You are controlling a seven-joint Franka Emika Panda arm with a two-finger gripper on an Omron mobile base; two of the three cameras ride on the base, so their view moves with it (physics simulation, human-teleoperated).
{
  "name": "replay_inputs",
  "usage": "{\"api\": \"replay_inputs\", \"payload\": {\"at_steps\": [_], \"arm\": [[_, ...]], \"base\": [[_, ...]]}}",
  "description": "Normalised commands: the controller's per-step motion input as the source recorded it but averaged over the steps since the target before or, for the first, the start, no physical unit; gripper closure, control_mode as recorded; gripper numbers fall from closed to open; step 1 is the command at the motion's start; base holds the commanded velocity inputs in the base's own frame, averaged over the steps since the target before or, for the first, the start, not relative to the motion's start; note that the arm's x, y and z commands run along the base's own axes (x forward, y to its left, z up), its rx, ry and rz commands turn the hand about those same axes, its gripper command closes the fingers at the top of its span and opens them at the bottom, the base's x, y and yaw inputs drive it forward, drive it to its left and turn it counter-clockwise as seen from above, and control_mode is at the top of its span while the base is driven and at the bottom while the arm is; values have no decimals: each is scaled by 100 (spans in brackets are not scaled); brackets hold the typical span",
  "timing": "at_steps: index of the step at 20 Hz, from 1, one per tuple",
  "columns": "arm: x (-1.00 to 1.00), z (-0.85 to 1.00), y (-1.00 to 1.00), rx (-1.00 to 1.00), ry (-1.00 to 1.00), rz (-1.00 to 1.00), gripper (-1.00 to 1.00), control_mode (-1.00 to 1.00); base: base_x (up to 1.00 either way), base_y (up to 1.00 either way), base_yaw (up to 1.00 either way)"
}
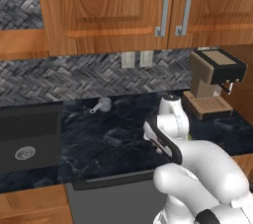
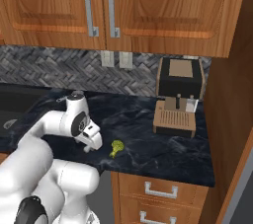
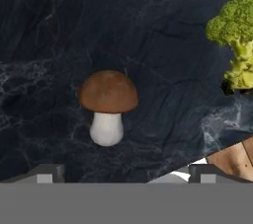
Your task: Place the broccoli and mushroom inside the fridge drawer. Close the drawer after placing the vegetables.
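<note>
A: Hand (image 3: 123, 174) status?

B: Spread wide, nothing between the fingers (image 3: 49, 173). It hovers over the dark marbled surface (image 3: 148, 30), both tips at the bottom of the hand view.

A: Mushroom?

B: The mushroom (image 3: 107, 105) lies flat on the surface just ahead of the fingers, roughly between their lines, brown cap away from the hand, white stem toward it. Not touched.

A: Broccoli?

B: The broccoli (image 3: 236, 38) is off to the right in the hand view, apart from the mushroom, bushy head up, pale stalk below (partly cut by the frame edge). In the right base view the broccoli (image 2: 116, 148) sits on the surface near the front edge, just beside the arm's wrist.

A: Fridge drawer?

B: Can't make one out. Wooden drawers (image 2: 160, 191) with silver handles sit under the surface on the right.

A: Other stuff?

B: Coffee machine (image 2: 179, 94) at the back right, well apart from the vegetables. Small metal cup (image 1: 102, 105) farther left, sink (image 1: 29, 136) at the left end.
</note>
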Motion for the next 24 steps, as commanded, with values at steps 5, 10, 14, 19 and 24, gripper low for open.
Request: {"api": "replay_inputs", "payload": {"at_steps": [5,10,14,19,24], "arm": [[23,-31,0,0,6,0,-100,-100],[15,-39,0,0,4,0,-100,-100],[16,-35,0,0,6,0,-100,-100],[3,-25,0,0,8,0,-100,-100],[-10,-34,6,0,2,0,100,-100]], "base": [[0,0,0],[0,0,0],[0,0,0],[0,0,0],[0,0,0]]}}
